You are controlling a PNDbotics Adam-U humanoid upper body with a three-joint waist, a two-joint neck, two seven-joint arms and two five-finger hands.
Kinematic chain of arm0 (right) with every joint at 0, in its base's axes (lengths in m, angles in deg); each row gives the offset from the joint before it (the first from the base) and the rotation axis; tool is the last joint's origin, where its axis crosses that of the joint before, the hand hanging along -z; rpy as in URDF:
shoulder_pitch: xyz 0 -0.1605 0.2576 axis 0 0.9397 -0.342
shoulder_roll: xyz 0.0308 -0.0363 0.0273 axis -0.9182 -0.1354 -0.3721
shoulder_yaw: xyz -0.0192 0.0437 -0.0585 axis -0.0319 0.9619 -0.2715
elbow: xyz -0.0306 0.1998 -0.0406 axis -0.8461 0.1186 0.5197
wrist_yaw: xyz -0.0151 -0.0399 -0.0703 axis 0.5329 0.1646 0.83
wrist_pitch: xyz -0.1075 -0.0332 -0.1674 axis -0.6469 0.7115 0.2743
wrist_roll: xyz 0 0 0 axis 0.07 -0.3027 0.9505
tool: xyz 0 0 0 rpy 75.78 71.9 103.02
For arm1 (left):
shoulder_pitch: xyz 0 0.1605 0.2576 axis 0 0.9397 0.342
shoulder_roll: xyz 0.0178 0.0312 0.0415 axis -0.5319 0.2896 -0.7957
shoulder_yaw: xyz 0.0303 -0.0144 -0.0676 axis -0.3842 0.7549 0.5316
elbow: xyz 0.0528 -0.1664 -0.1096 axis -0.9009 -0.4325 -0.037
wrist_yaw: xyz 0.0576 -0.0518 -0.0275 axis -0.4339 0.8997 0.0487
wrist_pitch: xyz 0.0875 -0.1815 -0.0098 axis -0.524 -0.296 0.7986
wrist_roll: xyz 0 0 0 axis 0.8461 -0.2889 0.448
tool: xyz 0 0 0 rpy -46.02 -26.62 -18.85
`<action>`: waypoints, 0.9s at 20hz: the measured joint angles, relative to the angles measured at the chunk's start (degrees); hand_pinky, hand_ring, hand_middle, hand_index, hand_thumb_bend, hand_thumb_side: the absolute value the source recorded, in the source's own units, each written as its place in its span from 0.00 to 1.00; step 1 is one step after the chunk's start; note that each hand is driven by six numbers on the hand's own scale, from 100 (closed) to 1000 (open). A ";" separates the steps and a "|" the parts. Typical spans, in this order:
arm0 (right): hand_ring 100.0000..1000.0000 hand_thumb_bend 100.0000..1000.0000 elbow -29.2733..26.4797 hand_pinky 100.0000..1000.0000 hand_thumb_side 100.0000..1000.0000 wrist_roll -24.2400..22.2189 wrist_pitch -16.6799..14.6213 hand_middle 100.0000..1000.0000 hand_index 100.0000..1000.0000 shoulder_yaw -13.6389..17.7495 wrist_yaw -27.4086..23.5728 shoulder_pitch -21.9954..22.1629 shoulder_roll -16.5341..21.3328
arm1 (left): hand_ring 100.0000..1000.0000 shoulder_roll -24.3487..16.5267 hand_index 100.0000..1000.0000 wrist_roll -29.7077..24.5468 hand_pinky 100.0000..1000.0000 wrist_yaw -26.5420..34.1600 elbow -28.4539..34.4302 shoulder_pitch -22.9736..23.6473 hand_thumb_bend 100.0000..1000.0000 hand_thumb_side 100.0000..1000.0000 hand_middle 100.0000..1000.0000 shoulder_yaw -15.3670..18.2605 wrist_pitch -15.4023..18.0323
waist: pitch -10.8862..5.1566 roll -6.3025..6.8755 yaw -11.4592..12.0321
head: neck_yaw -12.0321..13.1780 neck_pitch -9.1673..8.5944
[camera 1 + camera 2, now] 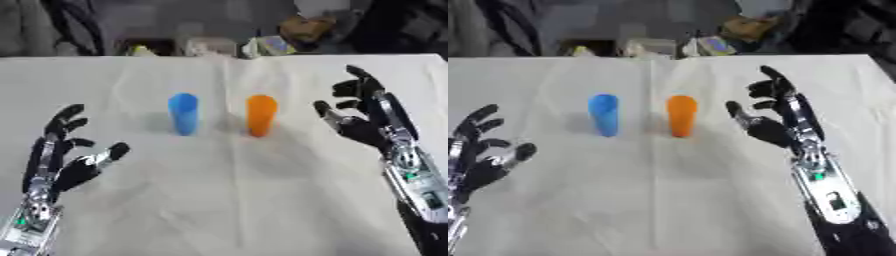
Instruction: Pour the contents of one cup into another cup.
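Fingers, left hand (63, 165): spread and released, thumb out to the right; nothing held, nothing touched; it shows at the near left, palm turned inward.
Fingers, right hand (773, 127): gently curved and apart, thumb reaching left toward the cups; it grasps nothing and stays clear of the orange cup, which is near it on its left.
Blue cup (183, 114): upright on the cloth, left of centre, well apart from the left hand.
Orange cup (261, 115): upright just right of the blue cup, with a gap between them; what either cup contains cannot be told.
Table (219, 200): covered in a creased white cloth, bare between the hands and the cups.
Far edge: blurred clutter (262, 42) beyond the table, well apart from the cups; nothing lies between either hand and the cups.
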 measured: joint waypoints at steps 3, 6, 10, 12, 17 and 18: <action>0.71 0.40 -0.07 0.63 0.17 0.01 0.01 0.65 0.96 0.00 0.00 0.00 0.00 | 0.84 0.00 0.88 0.04 0.56 0.07 -0.22 -0.22 1.00 0.39 0.90 -0.02 -0.04 | 0.00 0.01 -0.04 | 0.01 0.00; 0.71 0.40 -0.36 0.63 0.17 0.02 0.01 0.65 0.96 0.00 0.00 -0.01 0.00 | 0.83 -0.12 0.89 0.23 0.56 0.09 -0.85 -1.64 1.00 0.39 0.89 -0.34 -0.23 | 0.00 0.02 -0.13 | 0.06 -0.01; 0.71 0.39 -0.50 0.63 0.18 0.14 0.12 0.64 0.96 -0.02 -0.17 -0.02 -0.02 | 0.82 -0.80 0.89 0.62 0.55 -0.11 -2.76 -4.23 1.00 0.38 0.89 -1.04 -0.53 | 0.00 -0.01 -0.46 | 0.29 -0.21; 0.71 0.40 -0.65 0.63 0.17 0.21 0.18 0.64 0.96 -0.09 -0.32 -0.03 -0.02 | 0.82 -0.99 0.89 1.00 0.55 -0.11 -4.11 -5.76 1.00 0.38 0.89 -1.45 -0.39 | 0.02 -0.09 -0.63 | 0.44 -0.25; 0.71 0.39 -0.71 0.63 0.17 0.25 0.22 0.64 0.96 -0.32 -0.48 -0.05 -0.34 | 0.81 -0.97 0.89 2.39 0.54 -0.12 -9.25 -10.24 1.00 0.37 0.88 -2.70 0.45 | 0.19 -0.21 -1.07 | 0.61 -0.27; 0.71 0.39 -0.74 0.63 0.17 0.25 0.22 0.64 0.96 -0.32 -0.49 -0.06 -0.35 | 0.81 -0.92 0.89 2.72 0.54 -0.16 -10.56 -11.14 1.00 0.36 0.88 -2.90 0.67 | 0.21 -0.25 -1.14 | 0.69 -0.27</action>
